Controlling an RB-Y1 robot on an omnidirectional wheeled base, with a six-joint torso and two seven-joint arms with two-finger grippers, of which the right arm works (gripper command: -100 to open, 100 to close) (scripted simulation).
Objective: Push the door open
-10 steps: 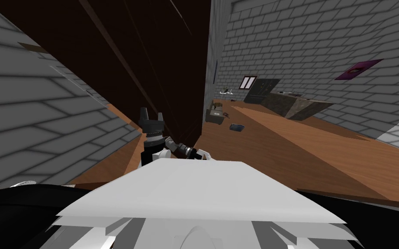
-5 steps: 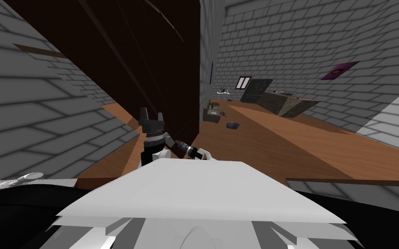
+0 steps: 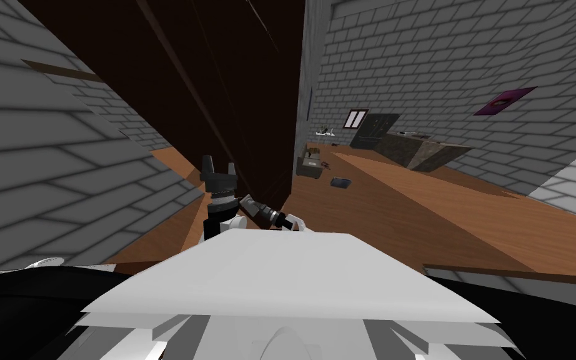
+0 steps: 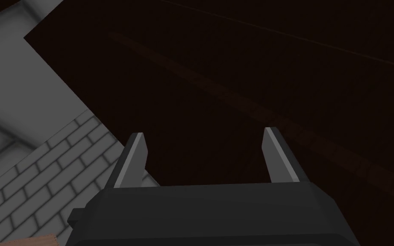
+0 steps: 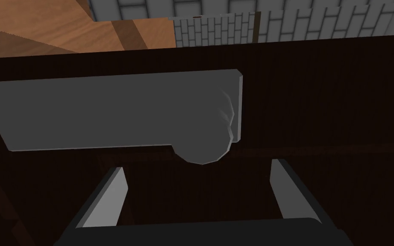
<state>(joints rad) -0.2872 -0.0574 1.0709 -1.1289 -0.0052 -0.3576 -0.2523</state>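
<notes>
Since pushing needs no grip, left pincer (image 4: pixel 204 137) and right pincer (image 5: pixel 197 170) face the dark brown flat door (image 3: pixel 230 94) wide open, holding nothing.

The dark brown door (image 3: pixel 218 94) is cut off by the head view's upper edge; small objects (image 3: pixel 342 182) far off on the brown wooden floor (image 3: pixel 405 212) cannot be identified.

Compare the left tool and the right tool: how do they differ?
The left tool faces a bare stretch of the dark door; the right tool faces the door's grey handle, with its round knob straight ahead. By the left tool, a grey brick wall shows past the door's edge; beyond the right tool, wooden floor shows too. Shared: both are open, hold nothing, and point at the same door.
</notes>
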